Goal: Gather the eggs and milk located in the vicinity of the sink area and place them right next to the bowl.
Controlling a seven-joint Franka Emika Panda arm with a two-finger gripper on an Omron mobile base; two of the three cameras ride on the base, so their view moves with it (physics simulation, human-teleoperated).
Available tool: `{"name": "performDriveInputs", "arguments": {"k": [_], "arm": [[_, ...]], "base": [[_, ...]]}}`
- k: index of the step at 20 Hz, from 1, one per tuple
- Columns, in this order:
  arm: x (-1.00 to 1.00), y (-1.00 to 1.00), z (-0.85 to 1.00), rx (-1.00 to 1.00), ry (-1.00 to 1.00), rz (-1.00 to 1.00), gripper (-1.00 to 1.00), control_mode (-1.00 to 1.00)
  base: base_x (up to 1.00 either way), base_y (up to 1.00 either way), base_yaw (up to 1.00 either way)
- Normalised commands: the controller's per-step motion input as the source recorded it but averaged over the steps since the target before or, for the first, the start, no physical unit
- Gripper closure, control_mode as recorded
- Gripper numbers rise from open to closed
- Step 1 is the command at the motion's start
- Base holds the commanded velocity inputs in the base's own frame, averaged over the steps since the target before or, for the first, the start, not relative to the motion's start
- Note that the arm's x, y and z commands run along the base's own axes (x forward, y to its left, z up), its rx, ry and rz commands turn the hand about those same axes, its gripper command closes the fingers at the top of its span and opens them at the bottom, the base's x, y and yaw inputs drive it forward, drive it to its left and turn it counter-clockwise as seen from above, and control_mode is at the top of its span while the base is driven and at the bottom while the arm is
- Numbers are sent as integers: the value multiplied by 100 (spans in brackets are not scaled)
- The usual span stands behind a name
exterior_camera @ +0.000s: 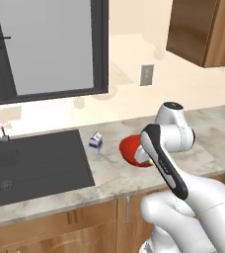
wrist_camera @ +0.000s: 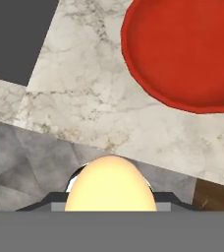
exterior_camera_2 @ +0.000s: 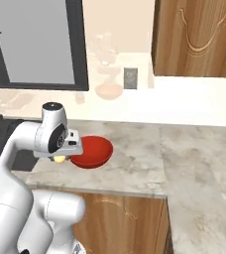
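Gripper (exterior_camera_2: 59, 158) closed on an egg (wrist_camera: 110, 183), pale yellow, seated between the fingertips; in the right base view a bit of the egg peeks out under the hand, in the hand view it sits large at the bottom centre

Key relation: bowl (exterior_camera_2: 91, 151) is just right of the gripper in the right base view, rim near the hand but apart from the egg. In the hand view the bowl takes the upper right corner, with bare marble counter (wrist_camera: 79, 98) between egg and rim. So the drop spot looks to be the counter strip on the bowl's left and near side, almost under the hand, close to the front edge. Judgement: mostly a lowering move, maybe a slight shift away from the counter edge. Risk: egg may roll once let go

Egg's long axis runs along the fingers, pointing out of the grip

Milk (exterior_camera: 95, 141) stands upright on the counter between sink (exterior_camera: 35, 165) and bowl, left of the bowl and apart from it, near the sink's right edge, not yet beside the bowl
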Motion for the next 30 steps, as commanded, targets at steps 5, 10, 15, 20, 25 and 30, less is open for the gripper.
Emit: {"name": "performDriveInputs", "arguments": {"k": [5,10,15,20,25,30], "arm": [[0,0,0,0,0,0,100,100],[0,0,0,0,0,0,100,100],[0,0,0,0,0,0,100,100],[0,0,0,0,0,0,100,100],[3,-4,0,0,0,0,100,-100],[16,-16,0,0,0,4,100,-100]], "base": [[24,-48,0],[10,-45,1],[12,-41,1],[19,-30,0],[16,-16,0],[0,0,0]]}}
